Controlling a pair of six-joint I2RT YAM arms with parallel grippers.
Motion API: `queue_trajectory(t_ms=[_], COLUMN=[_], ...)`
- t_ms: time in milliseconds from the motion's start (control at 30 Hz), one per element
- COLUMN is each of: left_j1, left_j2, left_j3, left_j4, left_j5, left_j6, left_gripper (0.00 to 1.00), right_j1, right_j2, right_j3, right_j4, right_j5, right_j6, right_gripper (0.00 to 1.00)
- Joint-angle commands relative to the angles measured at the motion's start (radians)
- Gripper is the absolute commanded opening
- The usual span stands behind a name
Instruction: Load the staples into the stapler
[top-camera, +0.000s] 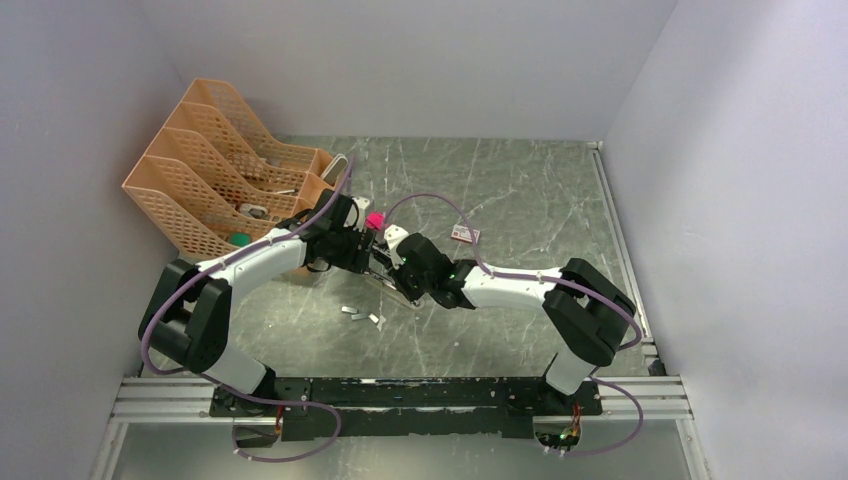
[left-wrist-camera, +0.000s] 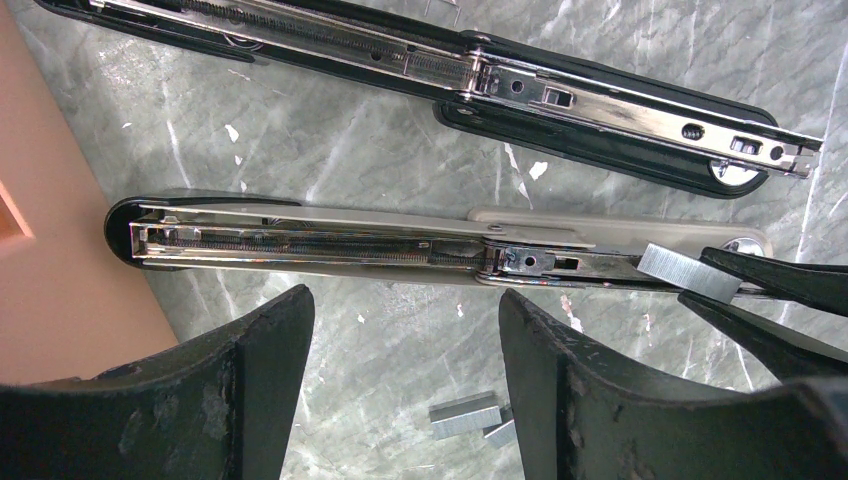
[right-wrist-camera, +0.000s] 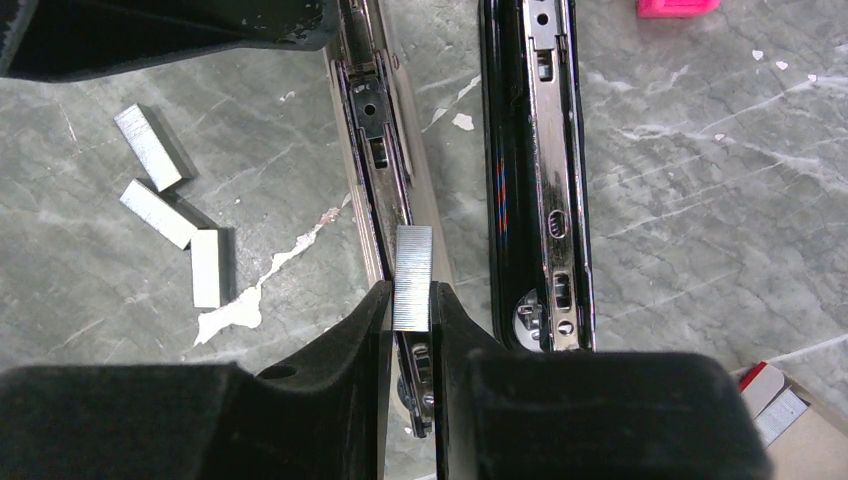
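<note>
A strip of staples is pinched in the narrowed right gripper, right at the open rail of the stapler. The left gripper is held wide and empty above the stapler.

Plain pale walls around a grey-green marbled tabletop, orange mesh file rack far left.

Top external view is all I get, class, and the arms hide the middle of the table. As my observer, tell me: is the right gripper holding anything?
Observer: Yes. The right gripper is shut on a staple strip.
Operator: Where is that strip?
Observer: Above the opened stapler, lined up along its length; I cannot tell whether they touch.
Operator: And the left gripper?
Observer: The left gripper is open and holding nothing.
</note>
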Motion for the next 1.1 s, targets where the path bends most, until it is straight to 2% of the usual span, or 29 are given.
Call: queue_trajectory(t_ms=[0, 567, 1067], left_j1=[-0.008, -0.01, -0.01], left_j2=[-0.014, -0.016, -0.013], left_j3=[-0.01, -0.01, -0.007], left_j4=[0.014, 0.016, 0.016], left_j5=[-0.014, -0.015, -0.016], left_j6=[0.012, 0.012, 0.014], left_gripper=[0.73, 0.72, 0.73], right_j1=[0.0, 0.042, 0.045], right_j2=[0.001, -0.001, -0.078], right_j3=[0.013, 0.01, -0.024], right_j4=[-0.05, -0.058, 0.019], right_j5=[0.027, -0.121, -0.043], right_j6=[0.024, -0.001, 0.027], right_gripper=[0.0, 0.0, 0.0])
